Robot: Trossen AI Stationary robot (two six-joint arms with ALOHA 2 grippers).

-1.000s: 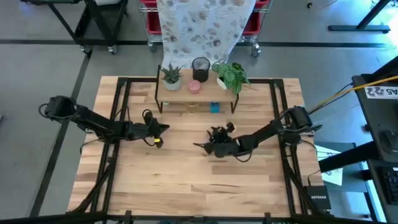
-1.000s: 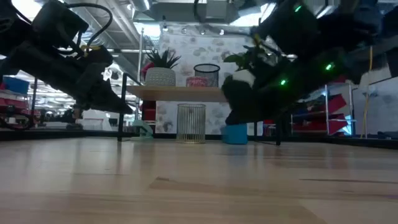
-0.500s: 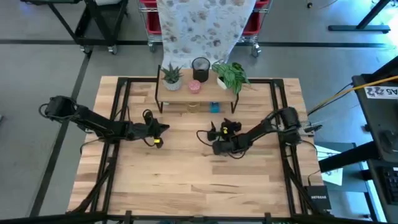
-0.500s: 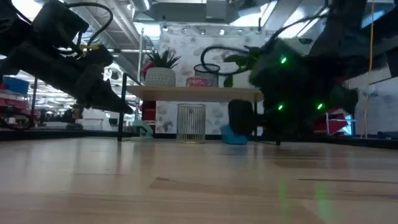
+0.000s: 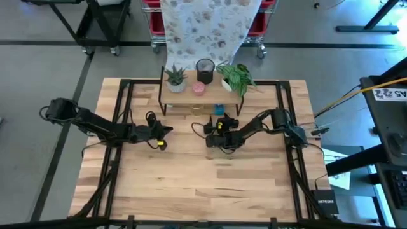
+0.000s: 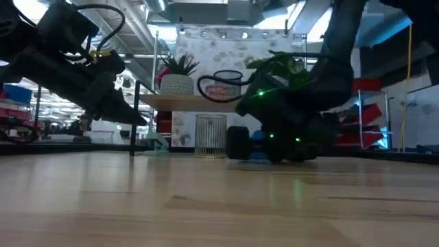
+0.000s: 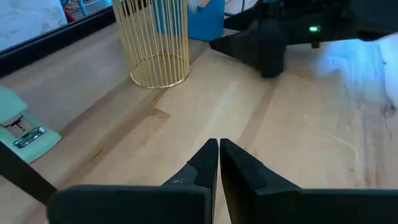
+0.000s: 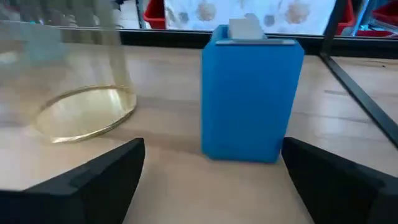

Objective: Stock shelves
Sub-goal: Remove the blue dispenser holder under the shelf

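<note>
Bright overhead light, backlit arms, blur

Rack top: spiky potted plant (image 5: 175, 77) left, black mesh cup (image 5: 205, 66) centre, leafy potted plant (image 5: 235, 76) right.
Under rack: gold wire basket (image 7: 152, 38) left of blue box (image 8: 250, 93).
Right gripper (image 5: 213, 131): centre frame, before box.

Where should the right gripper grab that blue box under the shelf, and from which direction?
Grip the blue box across its flat upright side faces, about mid-height, coming in level from the table's open front. The right gripper is open and already faces it; the shelves likely block an approach from above.
</note>
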